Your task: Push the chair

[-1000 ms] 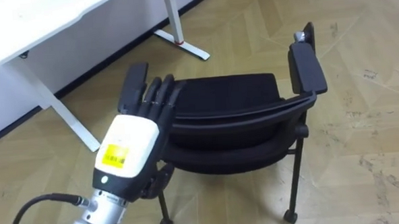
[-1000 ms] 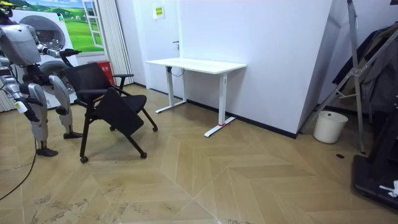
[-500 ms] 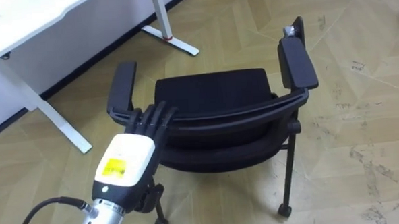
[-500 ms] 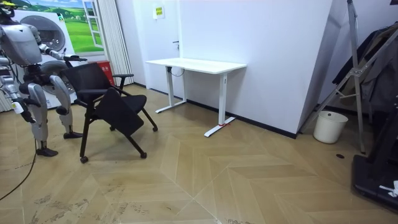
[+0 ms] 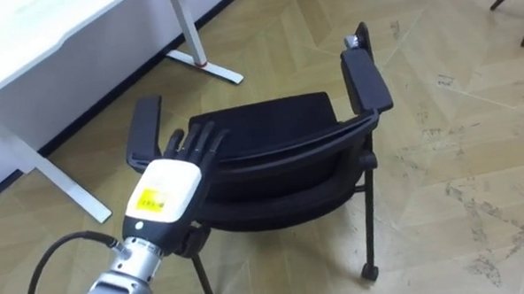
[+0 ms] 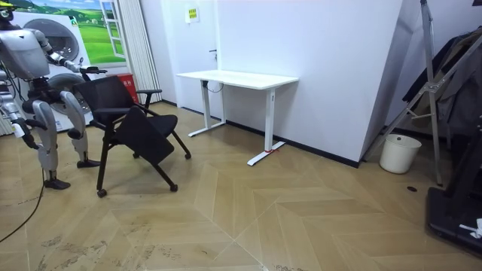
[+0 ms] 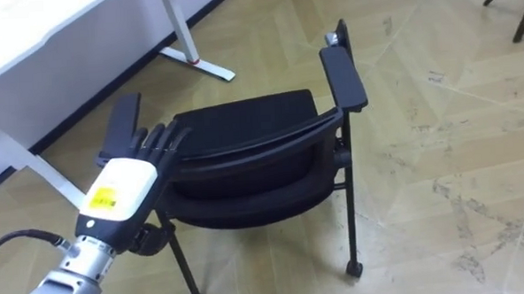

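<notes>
Although our view has shifted, the black wheeled armchair stands unmoved near the white metal-legged desk. The left hand, fingers straight, now lies against the backrest's top edge, so we judge pushing barely begun. The right hand hangs idle.

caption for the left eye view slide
Left hand open on the backrest of the black chair, white desk beyond.
</notes>
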